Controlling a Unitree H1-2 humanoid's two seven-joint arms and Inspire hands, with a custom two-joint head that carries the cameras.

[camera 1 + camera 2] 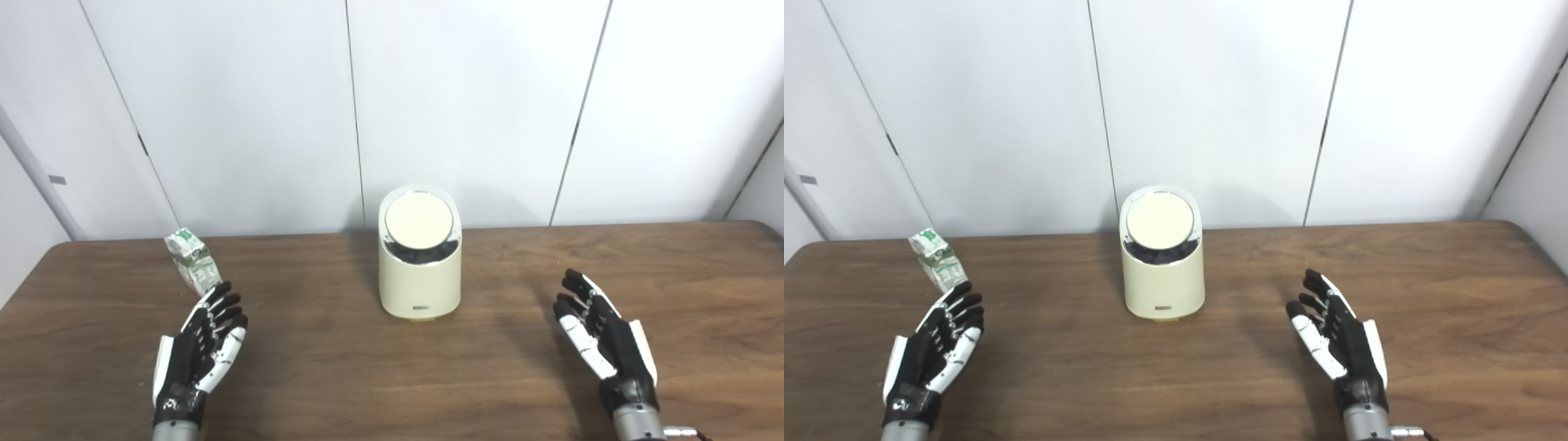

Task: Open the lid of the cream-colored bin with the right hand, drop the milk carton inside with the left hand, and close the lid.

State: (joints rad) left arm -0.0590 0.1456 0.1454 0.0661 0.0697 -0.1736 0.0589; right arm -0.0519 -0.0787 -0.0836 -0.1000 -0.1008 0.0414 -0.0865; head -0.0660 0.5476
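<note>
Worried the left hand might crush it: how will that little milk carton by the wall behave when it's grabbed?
The milk carton looks like small folded paperboard, so probably light and easily dented by a firm squeeze. It stands upright, so a nudge from the left hand may topple it. Its flat sides shouldn't roll.

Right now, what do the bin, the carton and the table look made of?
Bin: seemingly plastic, smooth matte cream walls; a shiny, chrome-like ring around the closed lid. Carton: looks like coated paperboard, with a folded gable top and green-and-white print. Table: brown wood grain with a dull sheen; solid wood or laminate cannot be told.
</note>
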